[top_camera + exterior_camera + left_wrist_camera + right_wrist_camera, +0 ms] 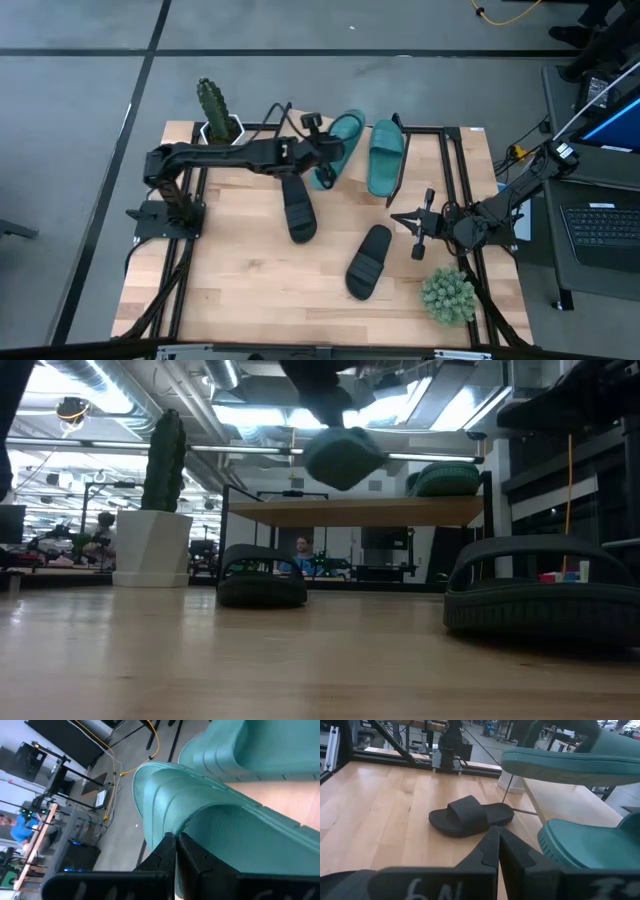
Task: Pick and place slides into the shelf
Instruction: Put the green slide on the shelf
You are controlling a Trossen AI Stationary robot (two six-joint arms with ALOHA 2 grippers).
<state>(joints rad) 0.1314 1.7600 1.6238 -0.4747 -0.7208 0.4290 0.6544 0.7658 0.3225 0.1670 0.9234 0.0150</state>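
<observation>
Overhead and level views of the worktop, a light wooden surface with two arms. The left end effector reaches from the left edge toward the far middle of the worktop, its fingers clamped together on the edge of a teal slide. In the level view this slide hangs clear above the shelf board. The shelf stands at the far middle of the worktop; its board rests on thin black wire legs. The second teal slide lies on the shelf board, just beside the held one; whether the two touch cannot be told with certainty from above.

Two black slides remain on the worktop. One black slide lies near the middle, just in front of the left arm. The other black slide lies toward the near right, between the first one and the bushy plant.

The right end effector waits near the right edge, fingers pressed together and holding nothing, pointing toward the middle.

A cactus in a white pot stands at the far left corner. A pale green bushy plant sits at the near right corner.
</observation>
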